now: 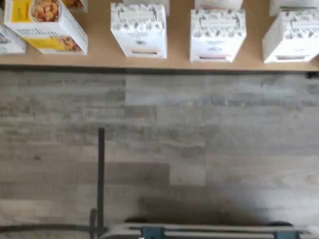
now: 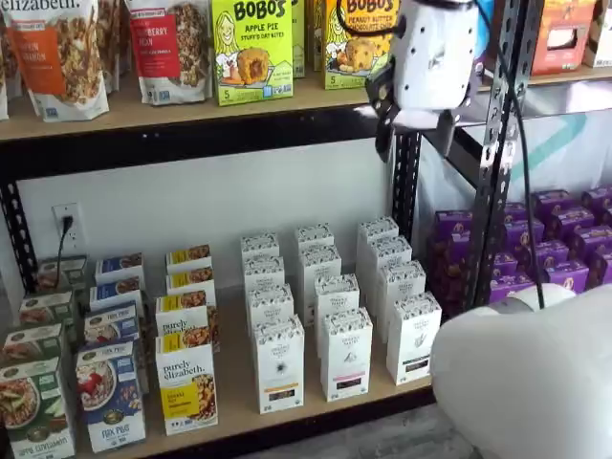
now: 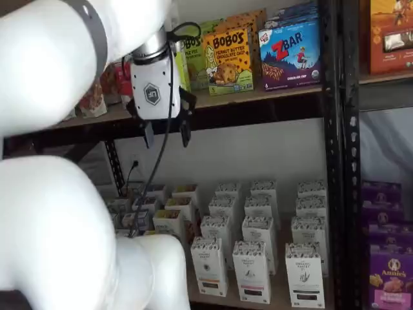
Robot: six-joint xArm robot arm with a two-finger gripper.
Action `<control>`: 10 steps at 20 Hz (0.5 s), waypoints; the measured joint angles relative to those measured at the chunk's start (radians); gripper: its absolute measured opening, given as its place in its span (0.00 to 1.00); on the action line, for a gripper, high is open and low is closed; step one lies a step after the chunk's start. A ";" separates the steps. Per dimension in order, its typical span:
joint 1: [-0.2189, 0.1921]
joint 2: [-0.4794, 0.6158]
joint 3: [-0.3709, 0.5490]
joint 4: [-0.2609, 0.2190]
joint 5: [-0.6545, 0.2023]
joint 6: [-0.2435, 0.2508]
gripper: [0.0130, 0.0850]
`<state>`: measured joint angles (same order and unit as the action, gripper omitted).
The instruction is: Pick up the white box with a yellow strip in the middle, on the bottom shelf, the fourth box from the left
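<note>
The white box (image 2: 279, 363) with the yellow-orange strip stands at the front of the bottom shelf (image 2: 229, 406), just right of a purely elizabeth carton (image 2: 186, 387). The wrist view shows its grey-speckled top (image 1: 138, 27) on the tan board (image 1: 99, 57). In a shelf view it is the leftmost front white carton (image 3: 208, 265). My gripper (image 3: 167, 134) hangs high at the level of the upper shelf, far above the box. It is open, with a plain gap between its black fingers (image 3: 148, 134) and nothing in them. The white body and fingers of the gripper (image 2: 416, 134) also show in both shelf views.
Two like white cartons (image 2: 346, 352) (image 2: 413, 337) stand right of the box, with more rows behind. Coloured cartons (image 2: 110, 394) fill the shelf's left. Black rack posts (image 2: 497, 153) rise at the right. My white arm (image 3: 58, 226) covers part of the shelves. Grey plank floor (image 1: 159, 139) lies in front.
</note>
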<state>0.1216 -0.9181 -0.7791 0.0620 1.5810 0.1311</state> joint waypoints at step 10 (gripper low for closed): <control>0.149 0.053 0.131 -0.045 -0.171 0.146 1.00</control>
<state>0.2705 -0.8651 -0.6482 0.0170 1.4100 0.2767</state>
